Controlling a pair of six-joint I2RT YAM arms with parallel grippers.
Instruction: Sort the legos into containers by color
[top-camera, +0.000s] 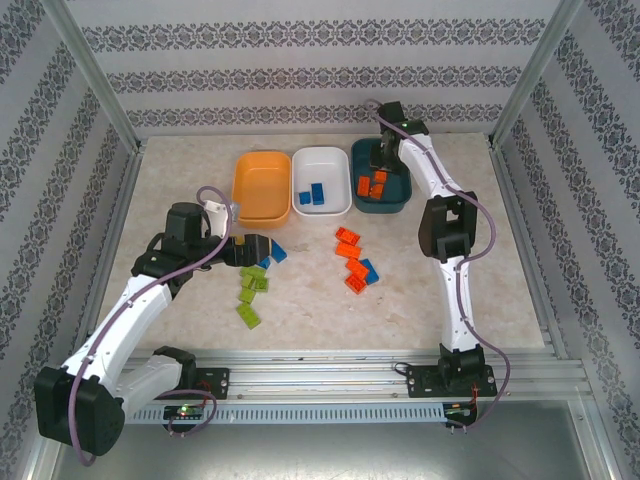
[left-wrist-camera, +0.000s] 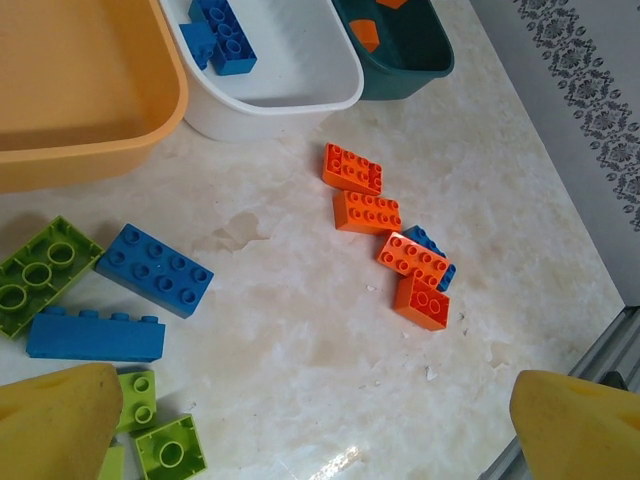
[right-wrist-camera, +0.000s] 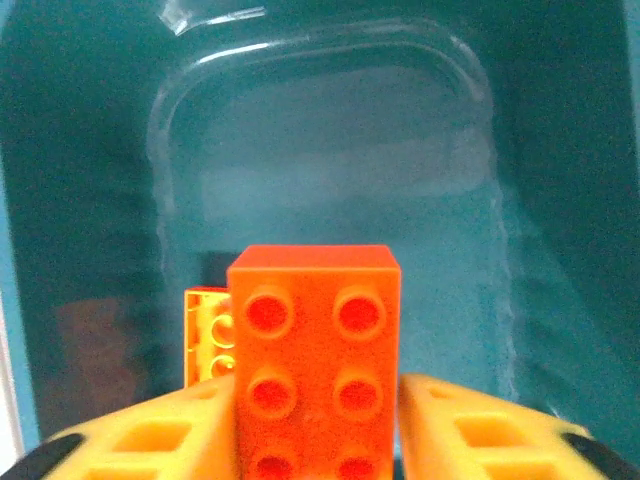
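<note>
Our right hand (right-wrist-camera: 318, 415) has an orange brick (right-wrist-camera: 315, 300) between its fingers (right-wrist-camera: 150, 440). They lie against its two sides with no gap that we can see, and the brick's studs face the wrist camera. The hand hangs over the teal tub (right-wrist-camera: 330, 150). A second orange brick (right-wrist-camera: 205, 335) sits in the tub just behind the held one.

Our left hand (left-wrist-camera: 320, 430) is spread wide, with nothing between its fingertips (left-wrist-camera: 60, 420), well above the table (left-wrist-camera: 300, 330). By one fingertip lie the lime bricks (left-wrist-camera: 170, 455) and two blue bricks (left-wrist-camera: 155, 270), close together. Farther out on the table, four loose orange bricks (left-wrist-camera: 368, 212) lie in a short touching row, with a lone blue brick (left-wrist-camera: 428, 242) tucked against them.

Beyond these, the three tubs stand side by side at the far side of the table. The orange tub (top-camera: 262, 170) is on the left. The white tub (top-camera: 320, 160) is in the middle, with boxed blue bricks (top-camera: 313, 193) in it. The teal one is on the right.
</note>
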